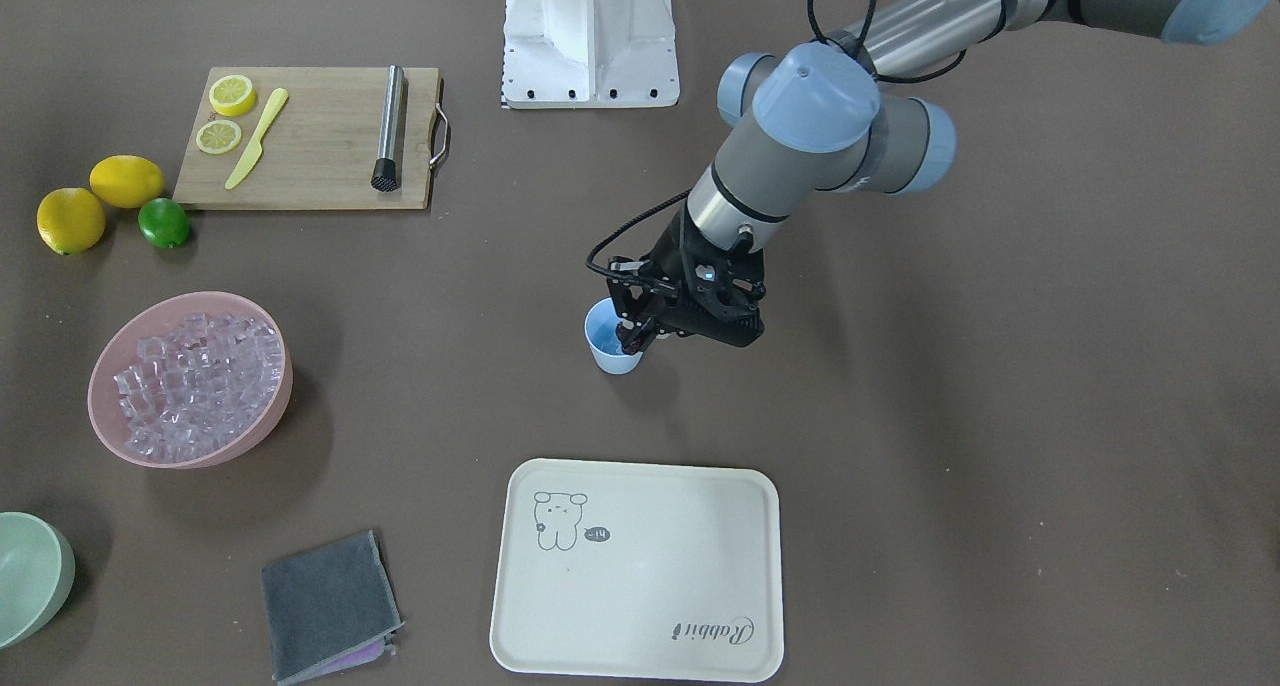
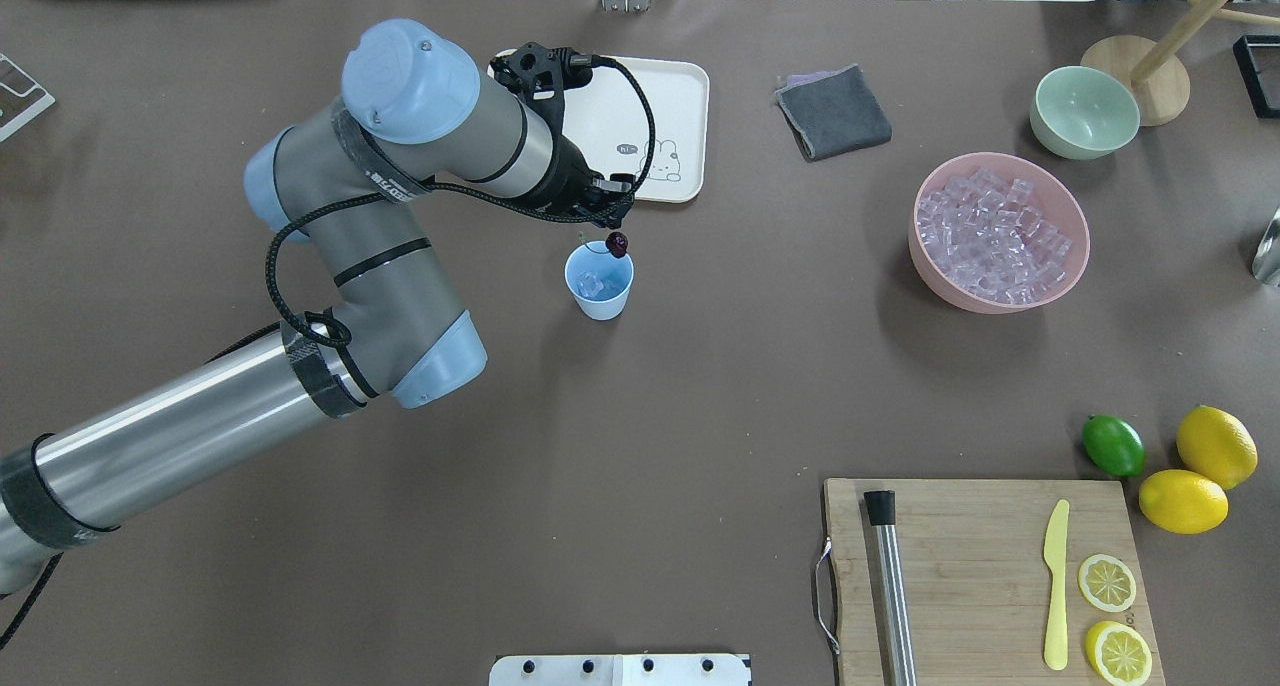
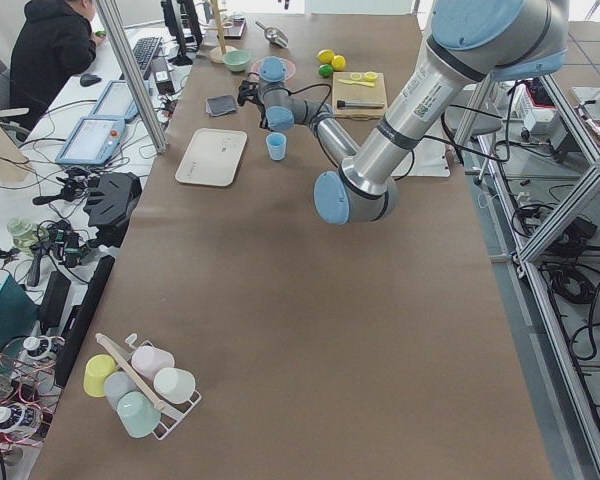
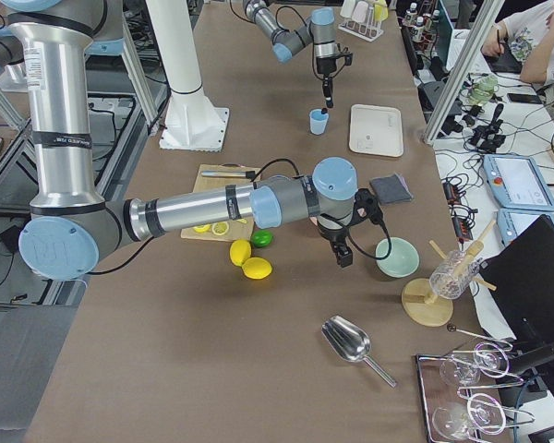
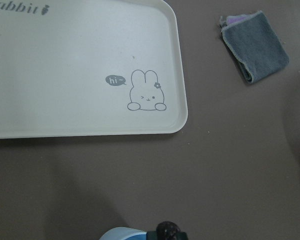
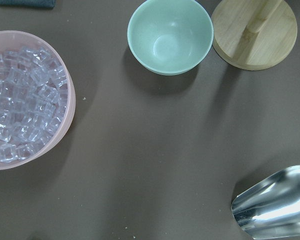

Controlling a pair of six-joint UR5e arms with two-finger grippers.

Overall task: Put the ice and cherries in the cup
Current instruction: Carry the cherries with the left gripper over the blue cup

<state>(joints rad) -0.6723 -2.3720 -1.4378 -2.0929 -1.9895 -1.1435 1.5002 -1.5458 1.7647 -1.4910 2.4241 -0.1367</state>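
The cup (image 2: 600, 304) stands alone on the worktop (image 2: 700, 396), with bare brown surface on every side. The cream tray (image 2: 672, 96) lies near its far side, edge apart from the cup. The pink bowl (image 2: 932, 266) is well apart toward the robot's right. The left tool (image 2: 613, 221) hangs over the cup's far rim, closed on the cherries (image 2: 617, 244). They show as a dark red, glossy ball right at the rim, with a thin stem beside it. A few clear cubes of ice (image 2: 592, 284) lie in the bottom of the light-blue cup. The right tool (image 4: 343, 257) hovers near the green bowl (image 4: 397, 258); it is open.
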